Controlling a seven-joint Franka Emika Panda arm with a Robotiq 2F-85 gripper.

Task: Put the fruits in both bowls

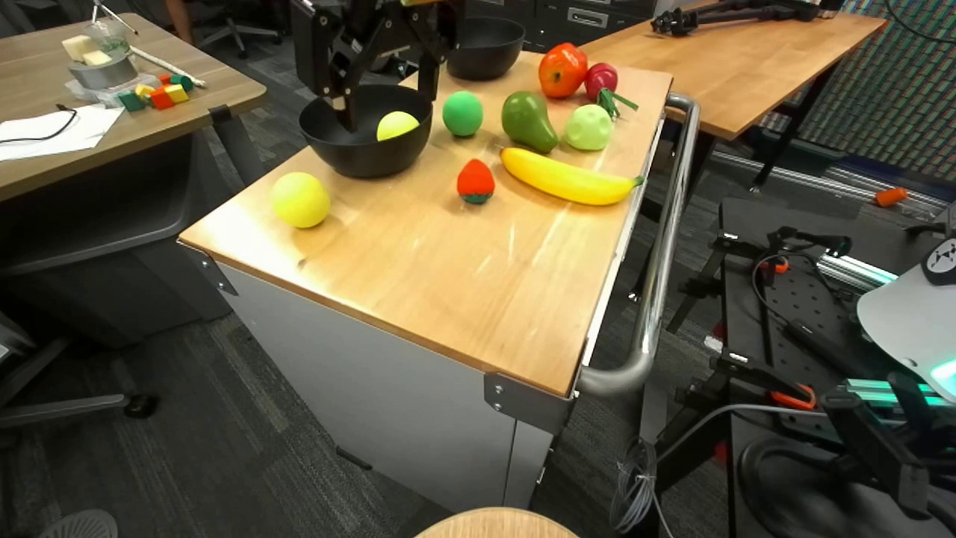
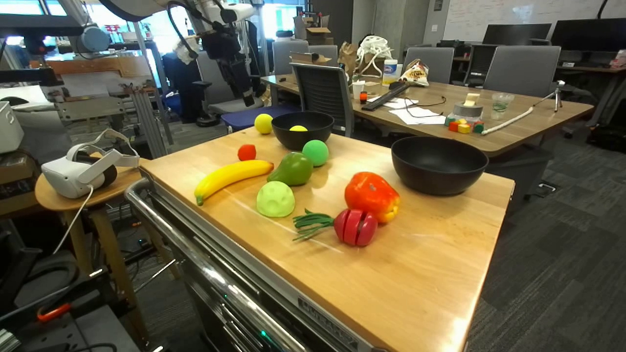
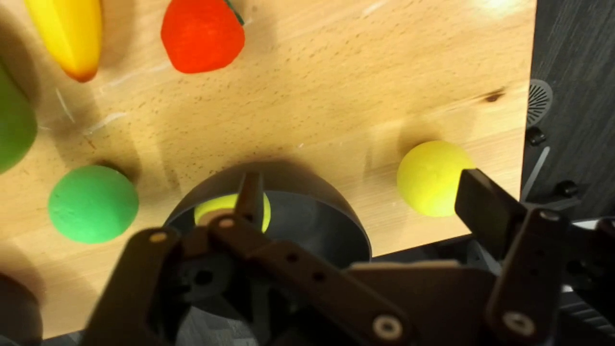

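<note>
Wrist view: on the wooden desk [image 3: 307, 110], a smooth yellow ball [image 3: 426, 177] is seen towards three o'clock from the round matte-black bowl [image 3: 312, 226]. Probably light and soft, it is best gripped across its middle; the hand [image 3: 362, 194] is spread apart, empty.

In an exterior view, room to pass lies open over the wooden worktop [image 1: 448, 273] between the strawberry [image 1: 476, 179] and the near corner. The banana [image 1: 569, 178] and avocado [image 1: 527, 122] bar the way beyond, while in the wrist view only a narrow gap parts the green ball [image 3: 93, 204] from the black bowl [image 3: 312, 223]
</note>
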